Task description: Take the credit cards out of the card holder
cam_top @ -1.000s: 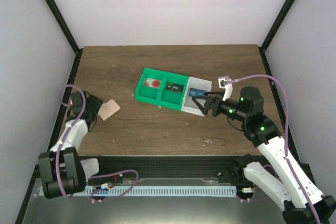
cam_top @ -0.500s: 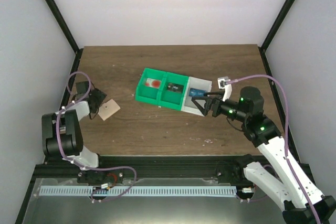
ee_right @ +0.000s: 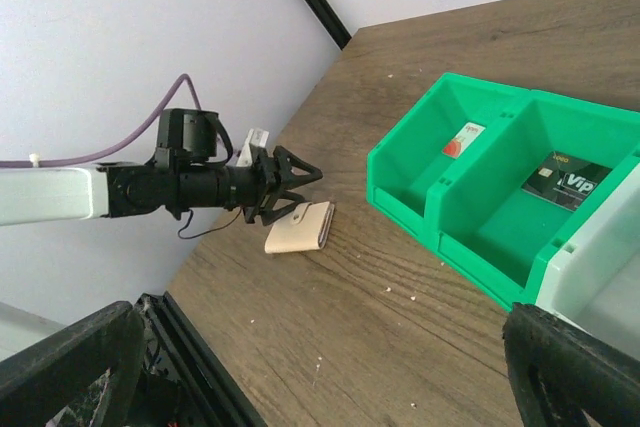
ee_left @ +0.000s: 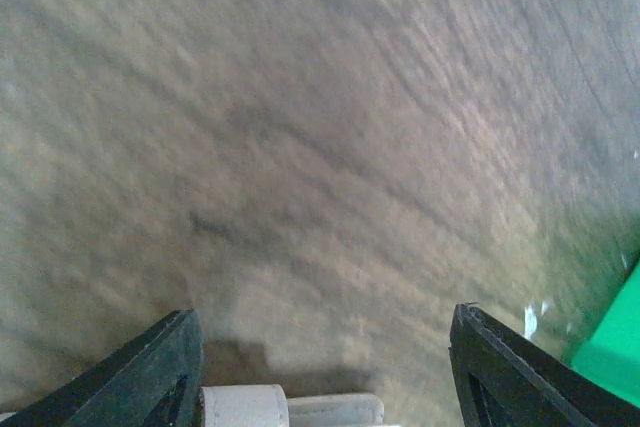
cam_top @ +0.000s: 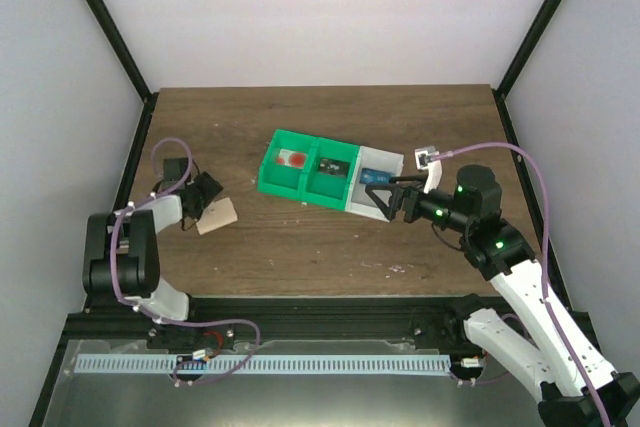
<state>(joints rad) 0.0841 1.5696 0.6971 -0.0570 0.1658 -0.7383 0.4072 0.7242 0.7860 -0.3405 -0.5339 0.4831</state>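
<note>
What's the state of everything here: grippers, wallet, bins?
Tan bi-fold card holder: folded shut, flat on the wooden table.
Green plastic two-compartment bin: upright, one card per compartment.
White plastic bin: upright, blue item inside.
Left gripper: open, empty, beside the card holder.
Right gripper: open, empty, at the white bin.

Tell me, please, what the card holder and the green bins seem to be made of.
The card holder looks like leather or imitation leather, matte tan: soft rounded corners, no shine. The green bins look like moulded plastic, smooth and slightly glossy: uniform bright colour, thin straight walls.
</note>
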